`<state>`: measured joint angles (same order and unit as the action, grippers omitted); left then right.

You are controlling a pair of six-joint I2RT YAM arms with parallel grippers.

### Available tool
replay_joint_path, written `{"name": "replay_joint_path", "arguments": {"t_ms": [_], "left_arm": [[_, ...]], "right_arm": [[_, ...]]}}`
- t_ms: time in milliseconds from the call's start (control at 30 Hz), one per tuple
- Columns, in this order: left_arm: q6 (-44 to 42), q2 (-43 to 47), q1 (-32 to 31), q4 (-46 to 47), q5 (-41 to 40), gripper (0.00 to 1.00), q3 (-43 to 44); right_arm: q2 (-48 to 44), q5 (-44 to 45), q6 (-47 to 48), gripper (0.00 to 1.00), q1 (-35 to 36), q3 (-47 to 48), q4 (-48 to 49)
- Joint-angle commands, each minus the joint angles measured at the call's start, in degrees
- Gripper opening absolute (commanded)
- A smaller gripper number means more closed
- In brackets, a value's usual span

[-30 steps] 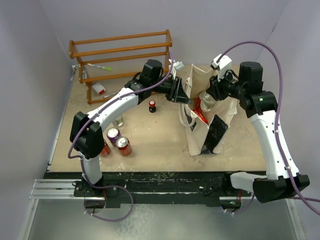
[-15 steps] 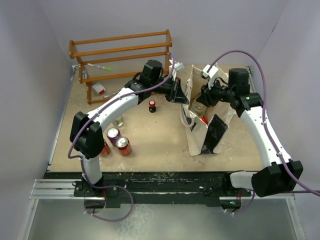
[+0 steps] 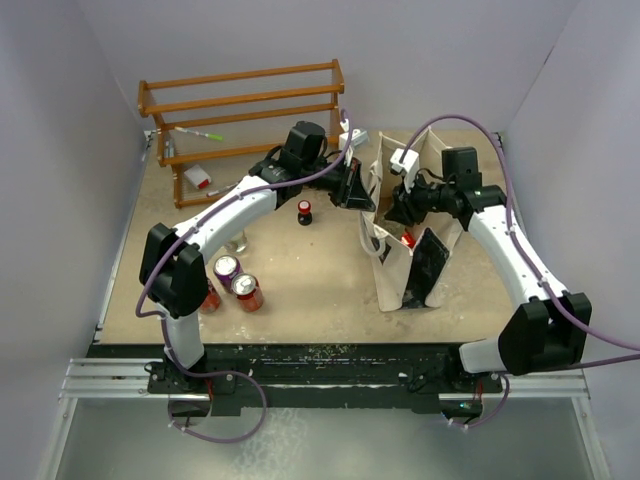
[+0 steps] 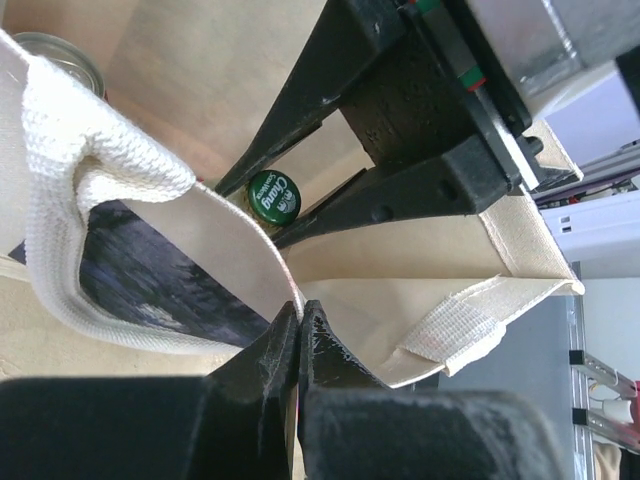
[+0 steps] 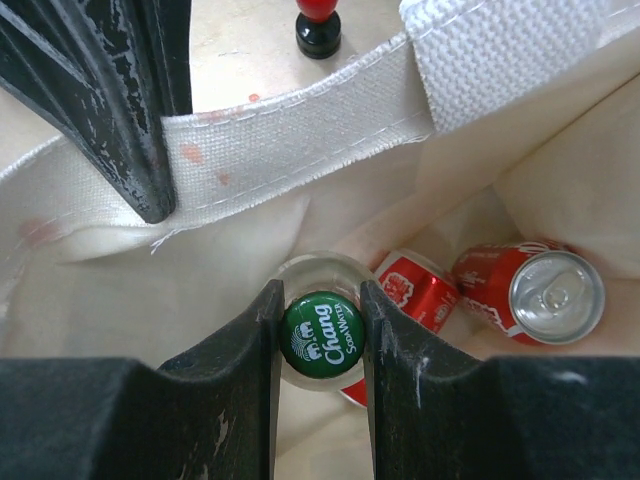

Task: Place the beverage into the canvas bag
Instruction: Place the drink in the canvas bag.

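The beverage is a clear glass bottle with a green Chang cap [image 5: 321,334]. My right gripper [image 5: 320,300] is shut on its neck and holds it upright inside the mouth of the canvas bag [image 3: 395,275]. The bag is cream cloth with a black panel [image 3: 428,265] and stands right of centre. My left gripper [image 4: 298,310] is shut on the bag's near rim [image 4: 240,225], holding the mouth apart. The left wrist view shows the green cap [image 4: 273,194] between the right gripper's black fingers [image 4: 400,100]. From above, the left gripper [image 3: 362,195] and right gripper [image 3: 397,212] meet at the bag's top.
Two red cans [image 5: 530,290] [image 5: 415,290] lie in the bag's bottom. Three cans [image 3: 235,280] stand near the left arm's base. A small red-capped bottle [image 3: 304,211] stands left of the bag. A wooden rack [image 3: 240,110] lines the back left.
My right arm has swung left and down, lowering the bottle further into the bag's mouth. The left arm has stayed at the bag's rim.
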<state>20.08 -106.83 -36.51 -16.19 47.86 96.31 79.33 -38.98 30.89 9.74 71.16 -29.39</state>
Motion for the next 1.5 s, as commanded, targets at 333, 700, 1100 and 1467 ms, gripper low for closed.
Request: {"name": "replay_joint_path", "arguments": {"t_ms": [333, 700, 1100, 1467], "left_arm": [[-3.7, 0.3, -0.4, -1.5, -0.2, 0.0, 1.1], [-4.5, 0.5, -0.4, -1.9, -0.3, 0.0, 1.5], [-5.0, 0.7, -0.3, -2.5, -0.6, 0.0, 1.9], [-5.0, 1.2, -0.4, -2.7, -0.7, 0.0, 1.6]], "right_arm": [[-1.2, -1.9, -2.2, 0.0, 0.7, -4.3, 16.1], [-1.1, -5.4, -3.3, 0.0, 1.6, -5.2, 13.3], [-3.5, -11.5, -2.7, 0.0, 1.7, -0.2, 2.3], [-1.6, -8.0, -2.7, 0.0, 1.8, -4.2, 8.1]]}}
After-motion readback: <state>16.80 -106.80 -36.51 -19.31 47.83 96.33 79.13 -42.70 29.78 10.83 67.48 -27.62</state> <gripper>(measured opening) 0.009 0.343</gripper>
